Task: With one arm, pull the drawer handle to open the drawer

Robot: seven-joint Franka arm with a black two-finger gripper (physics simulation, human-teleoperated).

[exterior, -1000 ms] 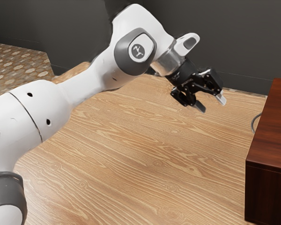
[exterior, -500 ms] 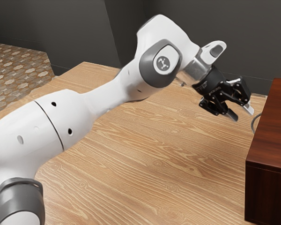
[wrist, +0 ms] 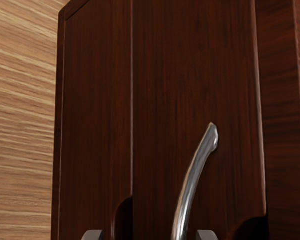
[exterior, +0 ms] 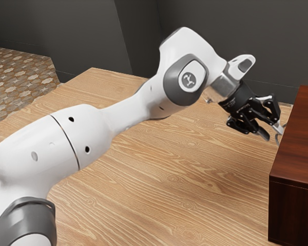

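Your white arm (exterior: 143,102) stretches from the exterior view's left across a pale wooden table (exterior: 169,179), carrying the black gripper (exterior: 272,131) to the side face of a dark reddish-brown cabinet (exterior: 297,154) at the exterior view's right edge. The claw is released: its two fingers stand spread, pointing at the cabinet and just beside its face, with nothing clamped between them.

Seen from your wrist camera, the drawer handle (wrist: 194,180) is a slim, curved bar of bright metal, fixed to the drawer front (wrist: 165,75) and bowing out from the wood toward the hand. Two grey fingertips (wrist: 206,234) show at the picture's lower edge, one on each side of the bar. The handle runs between them, nearer to one tip than to the other, and neither tip can be seen pressing on it. You cannot tell from either view how close the fingers are to the drawer front itself.

The drawer front is of the same glossy wood as the cabinet, with a narrow seam dividing it from the panel beside it. Beyond the cabinet's edge the table's light grain shows. At the far side of the table stands a dark wall (exterior: 82,31), and a patterned floor (exterior: 15,72) lies at the exterior view's far left.
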